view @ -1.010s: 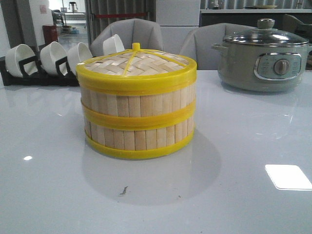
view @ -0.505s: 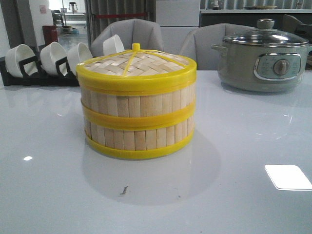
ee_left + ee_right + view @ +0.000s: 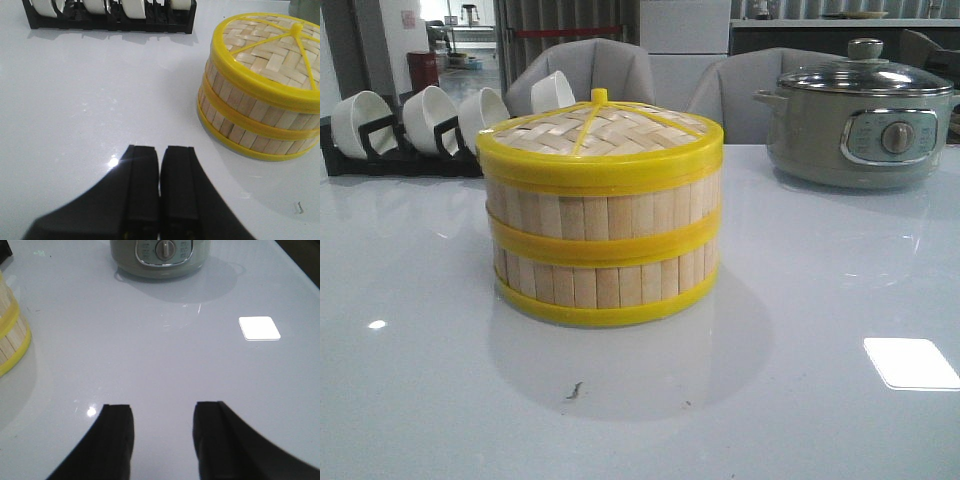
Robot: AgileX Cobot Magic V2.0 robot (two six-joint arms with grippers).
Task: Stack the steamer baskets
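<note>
The two baskets already sit one on the other near the middle of the table, squarely aligned as far as the front view shows, with the lid seated on top. So the stacking looks finished, and the step in hand is judged to be keeping both arms clear without knocking the stack. The left end effector has its fingers pressed nearly together with only a thin slit between them, holding nothing, and it hangs over bare table, well apart from the stack. The right end effector is spread wide and empty, with the edge of the lower basket off to one side of its view and the pot far ahead. To do this well, each arm should draw back and upward rather than sweep sideways, the left keeping away from the bowl rack and the right away from the pot. A nudge to the upper basket could slide it off centre, so any further motion should be slow.
</note>
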